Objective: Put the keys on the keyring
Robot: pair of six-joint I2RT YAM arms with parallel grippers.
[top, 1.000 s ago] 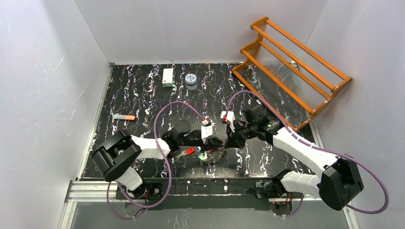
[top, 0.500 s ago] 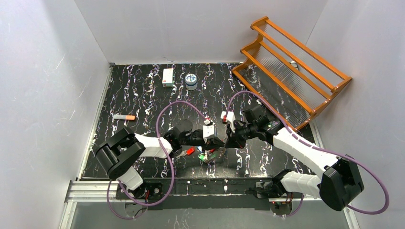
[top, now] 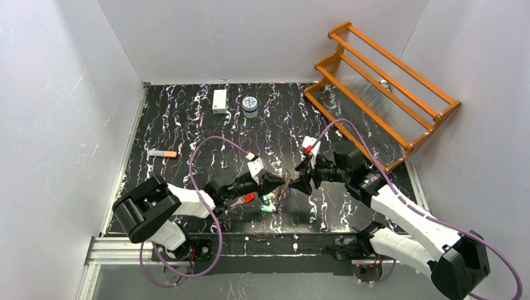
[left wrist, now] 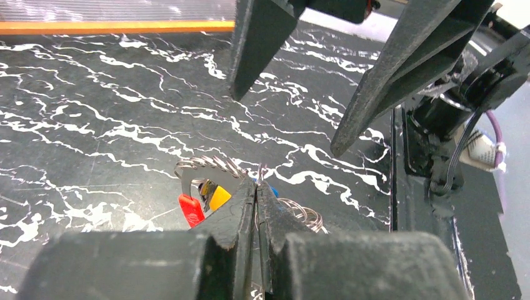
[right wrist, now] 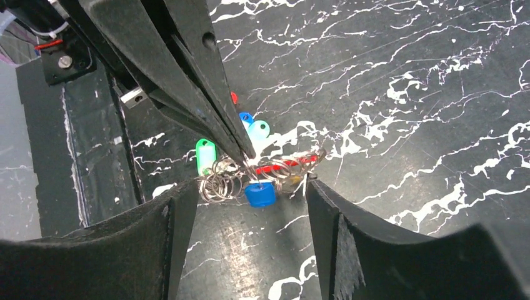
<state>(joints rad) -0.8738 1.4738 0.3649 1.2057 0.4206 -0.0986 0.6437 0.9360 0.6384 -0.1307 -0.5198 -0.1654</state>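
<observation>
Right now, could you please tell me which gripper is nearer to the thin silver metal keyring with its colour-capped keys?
Left. The left gripper is shut with its tips on the keyring; the right gripper hangs open just short of it, not touching.

White walls (top: pixel 250 37), black marbled tabletop (top: pixel 187 125)

We see a table top (top: pixel 187 125) of glossy black with white marble veining, finely scratched. The keys (right wrist: pixel 259 194) are bare silver metal with smooth, bright plastic caps in red, blue, green and yellow. The keyring (right wrist: pixel 219 184) is thin, shiny coiled wire. The left gripper (left wrist: pixel 256 187) and the right gripper (right wrist: pixel 247 187) have fingers of matt black plastic, faintly grainy. The rack (top: pixel 400 67) is orange varnished wood with ribbed translucent panels. The walls (top: pixel 62 125) are matt white.
</observation>
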